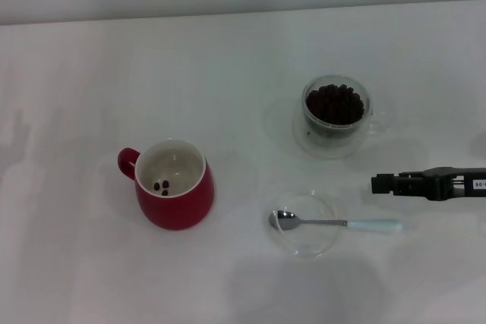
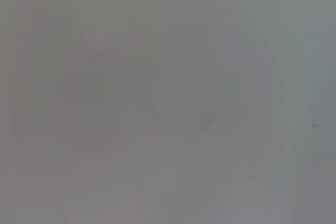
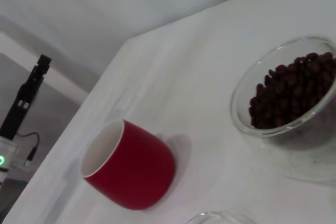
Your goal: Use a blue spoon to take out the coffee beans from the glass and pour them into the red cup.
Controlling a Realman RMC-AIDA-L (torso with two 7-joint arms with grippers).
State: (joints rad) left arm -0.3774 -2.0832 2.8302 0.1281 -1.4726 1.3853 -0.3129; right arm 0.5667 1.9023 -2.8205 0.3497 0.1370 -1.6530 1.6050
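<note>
— Beans (image 1: 334,104) filled the double-walled glass mug (image 1: 332,136) at upper right of the head view; a few lay inside the red cup (image 1: 174,185) at lower left.

— And the spoon?

— The blue spoon (image 1: 334,222) rested untouched, bowl in a shallow glass dish (image 1: 305,242), handle pointing right. The right gripper (image 1: 377,184) hovered just above that handle; whether its fingers were spread could not be told. The left gripper showed at the left edge of the right wrist view.

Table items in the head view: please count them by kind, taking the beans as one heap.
Cups: 2, rounded dark-red ceramic mug, clear double-walled glass mug
Shallow clear glass dish: 1
Blue-handled metal teaspoon: 1
Dark coffee bean heap: 1
Total: 5
</note>
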